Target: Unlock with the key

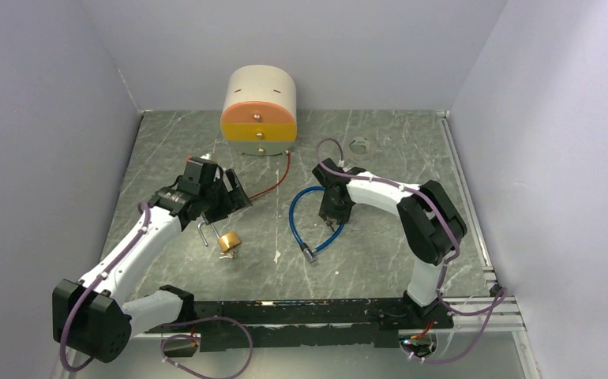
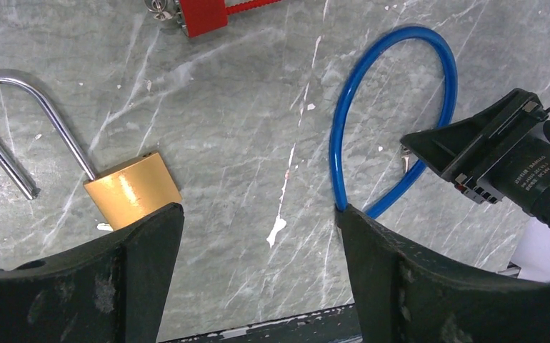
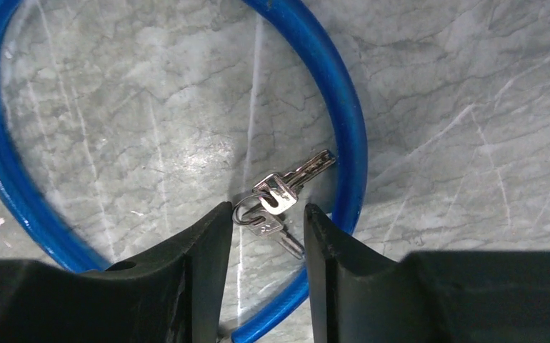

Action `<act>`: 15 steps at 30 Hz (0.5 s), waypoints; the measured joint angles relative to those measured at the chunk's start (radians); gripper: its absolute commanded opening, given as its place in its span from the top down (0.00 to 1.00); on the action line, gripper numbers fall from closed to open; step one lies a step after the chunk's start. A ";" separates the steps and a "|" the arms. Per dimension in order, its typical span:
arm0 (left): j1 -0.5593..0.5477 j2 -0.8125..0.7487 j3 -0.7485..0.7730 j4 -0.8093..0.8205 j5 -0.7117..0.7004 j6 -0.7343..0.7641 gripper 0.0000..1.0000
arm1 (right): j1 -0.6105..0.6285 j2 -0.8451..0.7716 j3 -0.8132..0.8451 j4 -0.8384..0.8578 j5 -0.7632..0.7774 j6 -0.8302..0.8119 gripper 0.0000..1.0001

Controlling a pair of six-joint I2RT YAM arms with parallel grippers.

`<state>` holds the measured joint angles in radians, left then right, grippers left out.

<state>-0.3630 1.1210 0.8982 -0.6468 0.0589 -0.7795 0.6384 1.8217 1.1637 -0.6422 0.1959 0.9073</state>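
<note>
Keys (image 3: 281, 196) on a small ring lie flat on the counter (image 3: 472, 143), inside the blue cable (image 3: 347, 128) loop near its four o'clock edge. We hold the right gripper (image 3: 266, 213) above them, jaws parted narrowly to either side of the ring, gripping nothing. That slim gap, we judge, keeps the fingers clear of the cable. The left gripper (image 2: 259, 213) hangs wide open and empty, the brass padlock (image 2: 133, 189) toward its six o'clock. One end of the shackle (image 2: 68, 139) shows free of the body, so which lock these keys fit we cannot tell.
</note>
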 measured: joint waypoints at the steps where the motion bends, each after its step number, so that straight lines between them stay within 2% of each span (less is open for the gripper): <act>1: 0.000 0.000 0.000 0.000 0.000 0.000 0.16 | -0.002 0.000 -0.008 0.006 -0.010 -0.005 0.59; 5: 0.000 0.000 0.000 0.006 0.002 -0.003 0.16 | -0.006 0.002 -0.010 0.031 -0.050 -0.029 0.66; 10: 0.000 0.004 0.000 0.020 0.020 -0.003 0.16 | -0.008 0.010 -0.005 0.041 -0.075 -0.047 0.84; 15: 0.003 0.026 -0.007 0.132 0.177 0.024 0.21 | -0.014 0.011 0.000 0.050 -0.107 -0.046 0.96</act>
<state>-0.3603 1.1473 0.8913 -0.5152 0.2363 -0.7559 0.6239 1.8324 1.1633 -0.5926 0.0891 0.8616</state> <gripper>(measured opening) 0.828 0.109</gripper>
